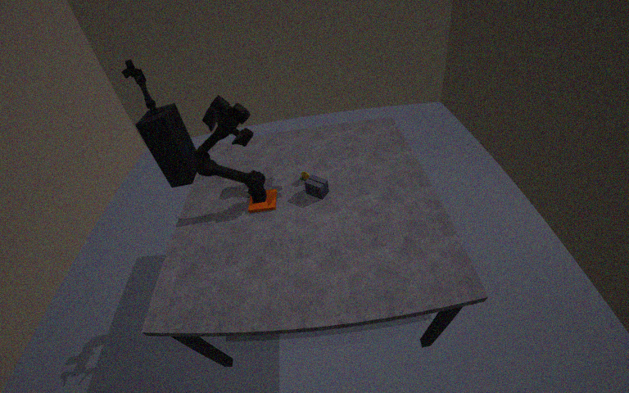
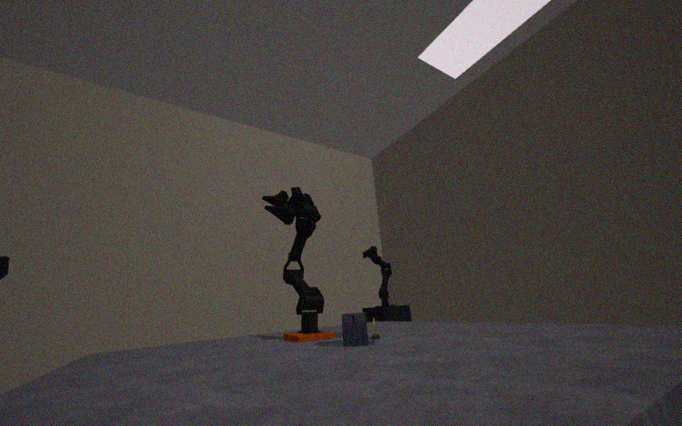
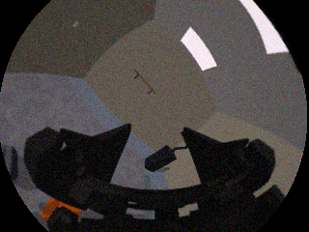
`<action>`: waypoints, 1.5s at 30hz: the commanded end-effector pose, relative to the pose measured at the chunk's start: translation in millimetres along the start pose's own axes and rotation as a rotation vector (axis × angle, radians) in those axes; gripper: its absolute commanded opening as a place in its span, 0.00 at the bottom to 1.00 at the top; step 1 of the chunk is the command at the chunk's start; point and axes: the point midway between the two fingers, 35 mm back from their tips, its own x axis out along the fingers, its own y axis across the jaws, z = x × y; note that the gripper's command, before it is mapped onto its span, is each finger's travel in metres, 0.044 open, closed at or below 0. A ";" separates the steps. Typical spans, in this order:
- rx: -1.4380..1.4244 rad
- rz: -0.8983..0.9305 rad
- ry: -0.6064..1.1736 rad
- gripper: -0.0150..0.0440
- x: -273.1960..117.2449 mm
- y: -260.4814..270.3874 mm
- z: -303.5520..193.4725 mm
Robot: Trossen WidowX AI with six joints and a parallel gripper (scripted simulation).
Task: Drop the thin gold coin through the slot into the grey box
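Awaiting pickup | jaws spread wide, empty | coin [image 1: 305, 175] [image 2: 374, 325] could be tilted by off-centre grip, jammed at box [image 1: 316, 190] [image 2: 354, 331] slot [image 1: 318, 179] [image 2: 353, 317]

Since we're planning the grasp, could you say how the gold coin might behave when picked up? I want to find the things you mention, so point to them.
The coin [image 1: 305, 175] [image 2: 374, 327] looks thin and flat, so probably stiff, not floppy. Standing on edge in its low holder [image 1: 302, 179] [image 2: 376, 336], it might tip if nudged sideways. Its round rim could roll if it came free.

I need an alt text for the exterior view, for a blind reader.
A black robot arm on an orange base raises its open gripper. Beside it stand a grey box and a gold coin on edge.
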 end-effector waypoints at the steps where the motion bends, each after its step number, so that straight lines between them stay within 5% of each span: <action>1: 0.002 0.002 -0.005 0.89 0.1 1.0 1.4; 9: 0.092 0.199 -0.256 0.53 -8.2 69.7 69.3; 15: 0.154 0.530 -0.382 0.53 -40.4 157.2 112.5; 21: 0.186 0.922 -0.327 0.53 -92.3 245.0 119.8; 33: 0.100 1.443 0.335 0.53 -208.3 354.6 42.1; 41: -0.043 1.311 1.022 0.53 -273.0 361.9 -40.8; 45: -0.059 1.267 1.092 0.53 -279.8 360.1 -48.5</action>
